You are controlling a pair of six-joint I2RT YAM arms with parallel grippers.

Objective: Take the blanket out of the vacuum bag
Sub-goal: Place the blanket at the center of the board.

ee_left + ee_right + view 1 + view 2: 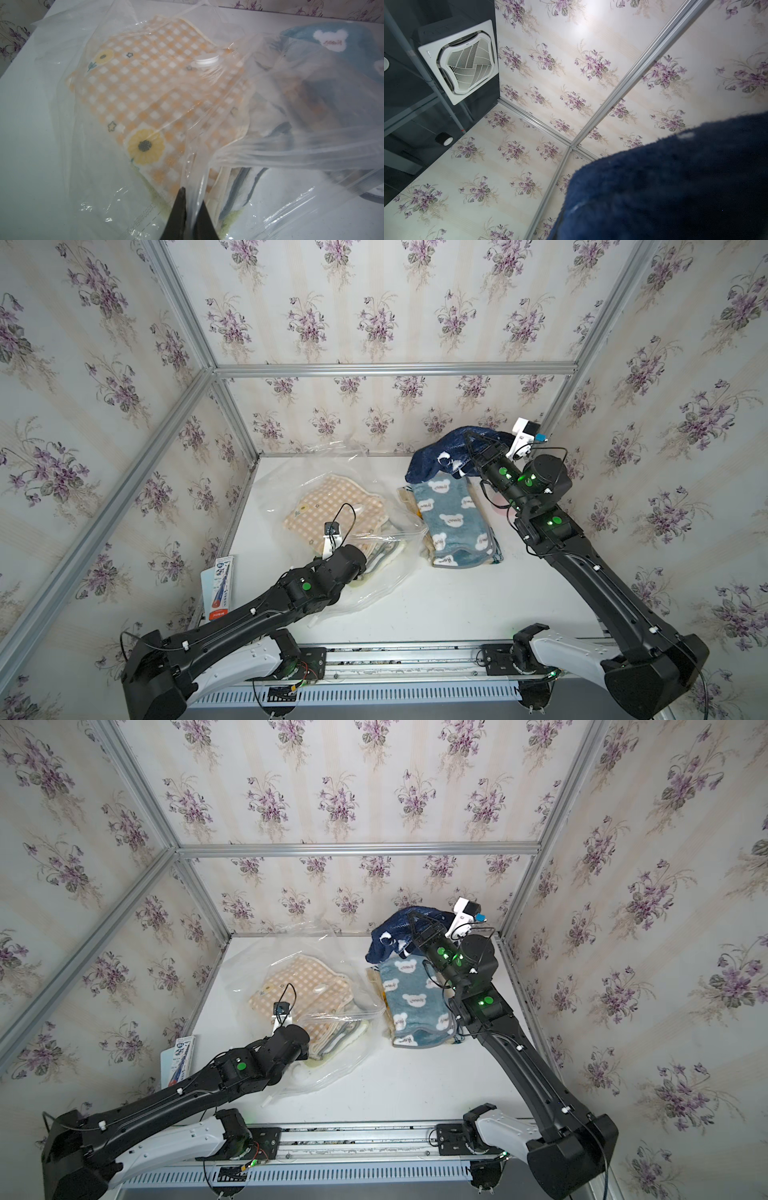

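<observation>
Left wrist view shows our left fingers (178, 209) clenched on a fold of the vacuum bag (116, 187). The bag lies on the left half of the white worktop (436, 605), its white valve cap (206, 60) facing up and a checked blanket (145, 87) inside. In a top view, our right fingers (473, 443) grip a navy blanket (436, 456), raised at the far right over a folded teal bear blanket (453, 518) just right of the bag.

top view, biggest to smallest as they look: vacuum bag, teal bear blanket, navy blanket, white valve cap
vacuum bag
teal bear blanket
navy blanket, close behind and lifted nearer the camera, so unsure
white valve cap
</observation>
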